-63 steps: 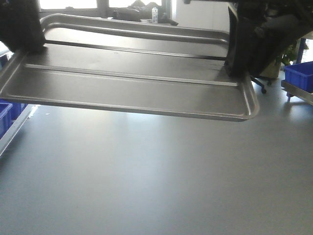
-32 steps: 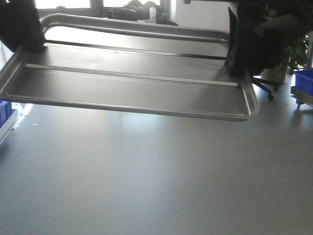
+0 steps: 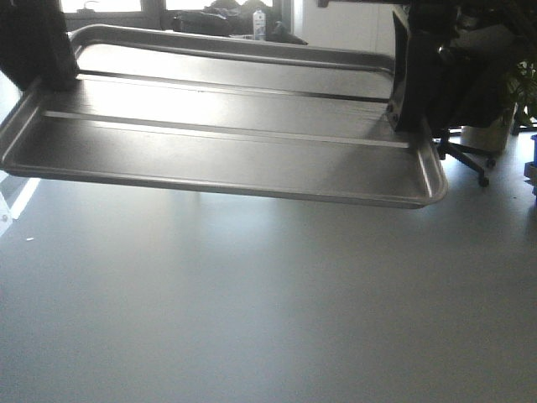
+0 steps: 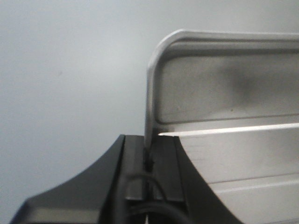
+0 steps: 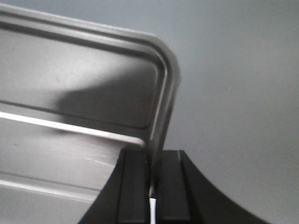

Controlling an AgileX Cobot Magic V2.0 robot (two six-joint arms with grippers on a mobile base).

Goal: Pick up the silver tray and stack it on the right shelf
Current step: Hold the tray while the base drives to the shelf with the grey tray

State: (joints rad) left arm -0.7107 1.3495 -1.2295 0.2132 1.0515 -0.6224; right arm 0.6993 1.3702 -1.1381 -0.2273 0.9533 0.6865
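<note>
The silver tray (image 3: pixel 218 143) hangs level in the air above the grey floor, its two long ribs running side to side. On the tray's left rim my left gripper (image 3: pixel 38 80) is shut, and my right gripper (image 3: pixel 411 117) is shut on the right rim. In the left wrist view the black fingers of the left gripper (image 4: pixel 148 149) pinch the thin rim just below a rounded corner of the tray (image 4: pixel 224 102). In the right wrist view the right gripper (image 5: pixel 152 158) clamps the rim of the tray (image 5: pixel 84 93) in the same way. The right shelf is out of view.
Bare grey floor (image 3: pixel 268 302) spreads below the tray. An office chair (image 3: pixel 466 155) and a potted plant (image 3: pixel 524 84) stand at the far right. Behind the tray are bright windows and a white bottle (image 3: pixel 258 25). A white strip (image 3: pixel 7 210) shows at the left edge.
The blue bins at both edges have slid out of the front view and the chair has drifted right, so the view has shifted. Both grippers hold the tray as before.
</note>
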